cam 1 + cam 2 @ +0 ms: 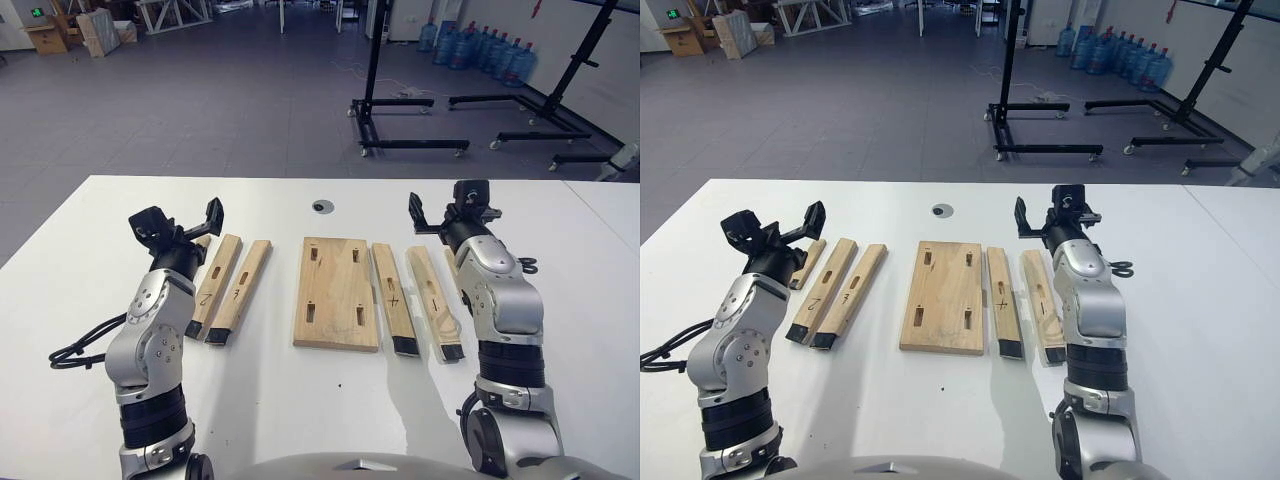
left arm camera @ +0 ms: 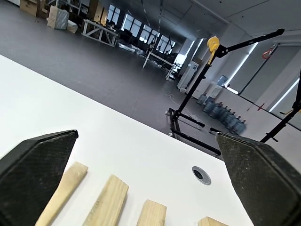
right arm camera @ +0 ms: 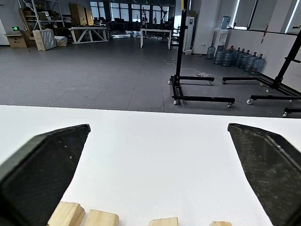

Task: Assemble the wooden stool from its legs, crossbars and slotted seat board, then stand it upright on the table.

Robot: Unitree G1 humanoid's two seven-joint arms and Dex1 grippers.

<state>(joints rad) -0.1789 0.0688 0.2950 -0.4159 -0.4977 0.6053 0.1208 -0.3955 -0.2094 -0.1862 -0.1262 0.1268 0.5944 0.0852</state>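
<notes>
The slotted seat board [image 1: 336, 292] lies flat mid-table. To its left lie two legs with black tips [image 1: 214, 283] [image 1: 240, 290], and a thinner crossbar [image 1: 808, 263] sits partly under my left gripper [image 1: 182, 222]. Right of the board lie two more legs [image 1: 394, 298] [image 1: 435, 302], with another piece [image 1: 452, 262] mostly hidden under my right arm. My left gripper hovers open above the far ends of the left pieces. My right gripper [image 1: 447, 208] hovers open above the far ends of the right pieces. Neither holds anything.
A round cable grommet [image 1: 322, 206] sits in the white table [image 1: 320, 400] beyond the board. Black cables [image 1: 80, 350] loop out from my left arm. Black stand frames [image 1: 410, 120] and water bottles [image 1: 480, 45] stand on the floor behind.
</notes>
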